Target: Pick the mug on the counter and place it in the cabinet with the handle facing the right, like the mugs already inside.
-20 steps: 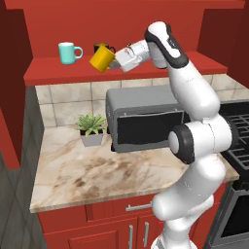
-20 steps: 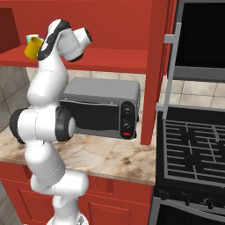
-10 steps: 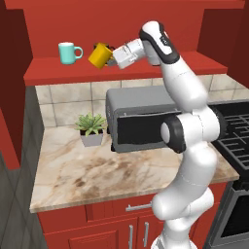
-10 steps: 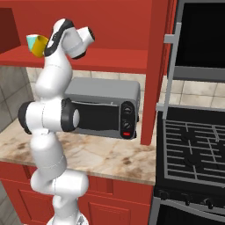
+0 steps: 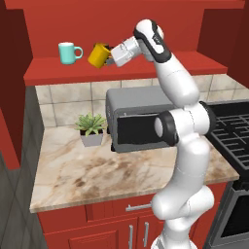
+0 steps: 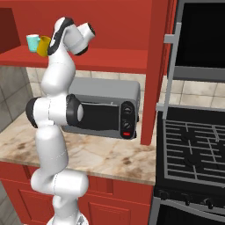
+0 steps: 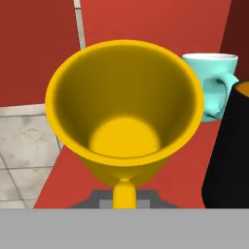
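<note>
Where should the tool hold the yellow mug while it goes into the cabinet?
Keep it at the handle end. The tool is shut on the yellow mug there; in the hand view the loop handle points back toward the tool and the open mouth faces the camera. The mug is tilted over the cabinet shelf, right of the teal mug, so coming from the right keeps clear of it.
</note>
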